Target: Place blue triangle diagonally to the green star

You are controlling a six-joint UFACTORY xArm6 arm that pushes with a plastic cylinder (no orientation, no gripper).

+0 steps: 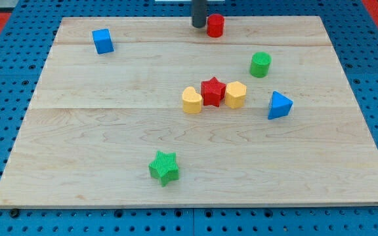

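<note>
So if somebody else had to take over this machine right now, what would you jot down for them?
My tip is at the view's top edge of the board, just left of the red cylinder, far from both task blocks.
The blue triangle sits at the view's right, right of the yellow, red star, yellow row.
The green star is near the view's bottom, left of centre.
Done: nothing visible; the triangle lies well away from the star.
Left: bring my tip round to the triangle and push it down-left to a spot diagonal to the star.

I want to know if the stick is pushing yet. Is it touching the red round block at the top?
Cannot tell. In the camera view my tip stands right beside the red cylinder, on its left, with no plain gap or contact showing between them.
</note>
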